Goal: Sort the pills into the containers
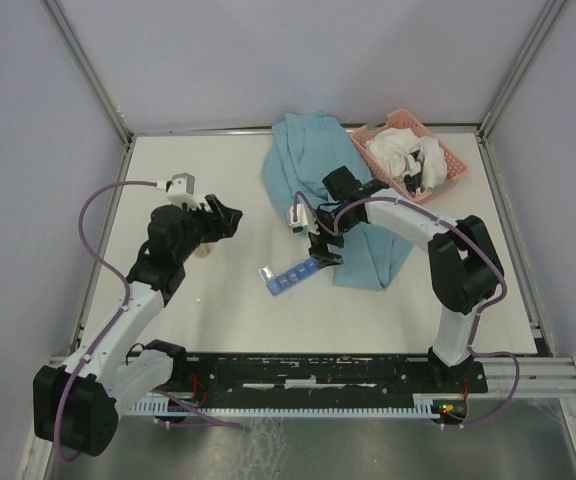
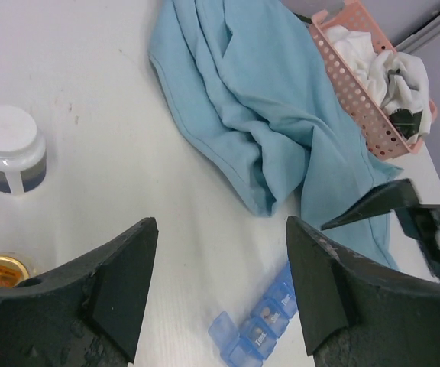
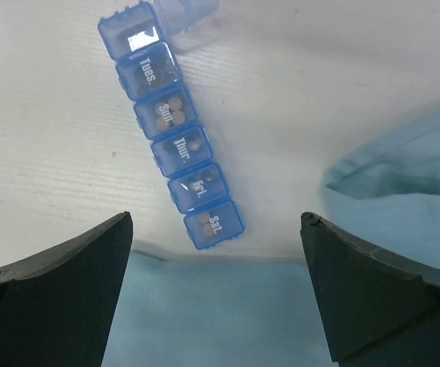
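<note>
Several pills [image 3: 169,113] inside blue containers [image 3: 176,147], right gripper [image 3: 216,222] spread empty above, left gripper [image 2: 220,229] spread empty

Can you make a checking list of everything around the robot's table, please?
Surface: white table, one loose tan speck, maybe a pill.
Job's things: narrow blue translucent pill-organiser strip; tan pills in some compartments; end lid open.
Clutter: crumpled light blue cloth; pink mesh basket holding white rags; white-capped bottle.
Grippers: left gripper open, empty; right gripper open, empty, near strip.
Cables: purple cables along both arms.
Surroundings: grey walls, metal frame posts.
</note>
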